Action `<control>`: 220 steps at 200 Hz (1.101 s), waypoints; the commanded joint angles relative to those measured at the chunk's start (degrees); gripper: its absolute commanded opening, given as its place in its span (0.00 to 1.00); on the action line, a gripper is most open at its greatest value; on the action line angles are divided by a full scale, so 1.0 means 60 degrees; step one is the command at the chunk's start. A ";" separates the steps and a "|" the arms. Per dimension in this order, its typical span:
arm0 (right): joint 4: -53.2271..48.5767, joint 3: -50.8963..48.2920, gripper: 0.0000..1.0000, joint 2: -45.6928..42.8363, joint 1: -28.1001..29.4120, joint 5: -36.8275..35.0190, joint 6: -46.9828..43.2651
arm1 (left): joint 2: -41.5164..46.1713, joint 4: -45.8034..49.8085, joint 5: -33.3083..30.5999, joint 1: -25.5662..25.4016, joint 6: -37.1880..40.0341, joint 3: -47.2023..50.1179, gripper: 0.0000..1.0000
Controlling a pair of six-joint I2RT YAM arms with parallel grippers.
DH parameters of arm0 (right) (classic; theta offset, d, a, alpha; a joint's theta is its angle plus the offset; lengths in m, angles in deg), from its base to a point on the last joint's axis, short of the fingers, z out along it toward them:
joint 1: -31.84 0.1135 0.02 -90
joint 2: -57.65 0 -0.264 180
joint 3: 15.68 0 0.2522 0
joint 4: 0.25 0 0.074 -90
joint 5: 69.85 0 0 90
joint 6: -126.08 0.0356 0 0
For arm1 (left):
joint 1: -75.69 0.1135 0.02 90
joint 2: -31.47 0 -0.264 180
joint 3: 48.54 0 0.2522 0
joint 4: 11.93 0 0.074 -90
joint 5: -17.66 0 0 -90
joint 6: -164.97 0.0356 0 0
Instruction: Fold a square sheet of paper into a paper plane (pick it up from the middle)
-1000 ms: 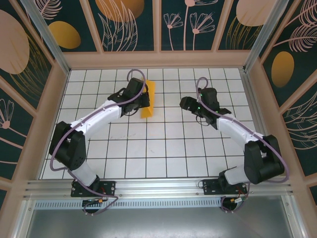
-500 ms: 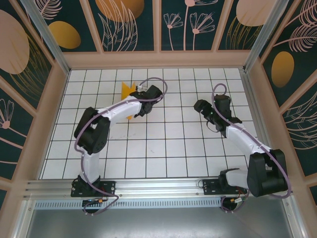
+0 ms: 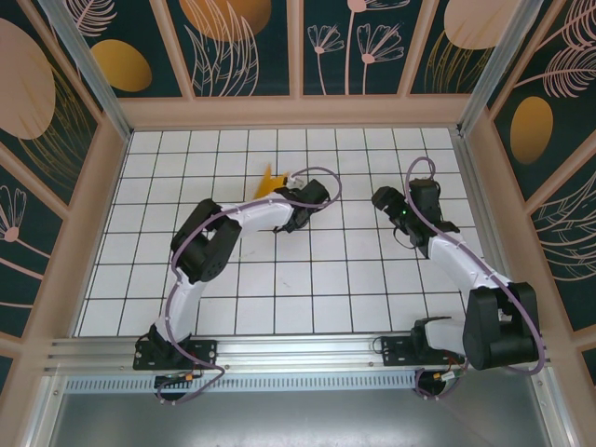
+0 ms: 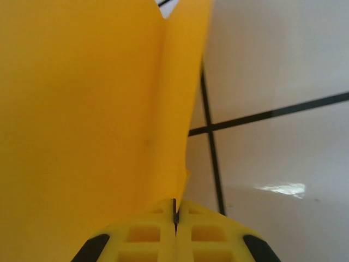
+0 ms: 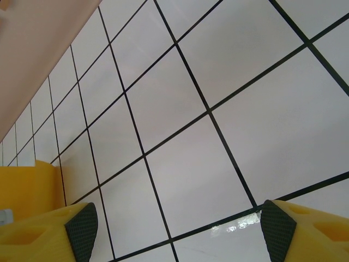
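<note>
Paper [image 4: 82, 109] sits pinched in the closed left gripper [image 4: 175, 221]. The right gripper [image 5: 180, 229] gapes empty over open tiles [image 5: 180, 136], well apart.

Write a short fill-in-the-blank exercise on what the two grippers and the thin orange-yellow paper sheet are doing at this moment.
1. The left gripper is clamped ___ on the creased orange-yellow sheet of paper.
2. The right gripper holds nothing, and its jaws stand ___.
3. Under the right gripper lies the white tiled floor, ruled with ___ grid lines.

Missing words: shut; open; black.
</note>
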 commanded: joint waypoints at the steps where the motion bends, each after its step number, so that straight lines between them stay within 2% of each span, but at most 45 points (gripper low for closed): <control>1: -0.0019 -0.0125 0.81 -0.0155 -0.0081 -0.0080 0.0185 | -0.0225 -0.0264 0.0349 -0.0018 -0.0121 -0.0154 0.08; 31: 0.0026 -0.0127 0.81 -0.0070 -0.0096 0.0042 0.0193 | 0.0155 -0.0355 0.1686 -0.0102 -0.0074 -0.0151 0.21; 75: 0.0216 -0.0023 0.81 0.0316 -0.0075 0.0637 0.0056 | 0.2145 -0.1797 0.5280 -0.0086 -0.0547 0.0684 0.45; 101: 0.0246 0.0105 0.81 0.0540 0.0053 0.0850 -0.0035 | 0.2954 -0.2447 0.6175 0.0144 -0.0898 0.1089 0.52; 128: 0.0293 0.0195 0.81 0.0707 0.0291 0.0943 -0.0107 | 0.3477 -0.3305 0.7295 0.0967 -0.1356 0.1862 0.52; 144: 0.0316 0.0270 0.81 0.0857 0.0474 0.0982 -0.0157 | 0.3538 -0.3917 0.7952 0.1629 -0.1685 0.2451 0.49; 184: 0.0286 0.0641 0.81 0.1379 0.1024 0.1077 -0.0354 | 0.2837 -0.4456 0.8213 0.2679 -0.1989 0.2997 0.32; 197: 0.0246 0.0749 0.81 0.1545 0.1164 0.1042 -0.0369 | 0.2560 -0.4559 0.7878 0.2832 -0.1957 0.3071 0.26; 220: 0.0236 0.0896 0.81 0.1747 0.1323 0.1033 -0.0370 | 0.2158 -0.4727 0.7379 0.2841 -0.1850 0.3147 0.22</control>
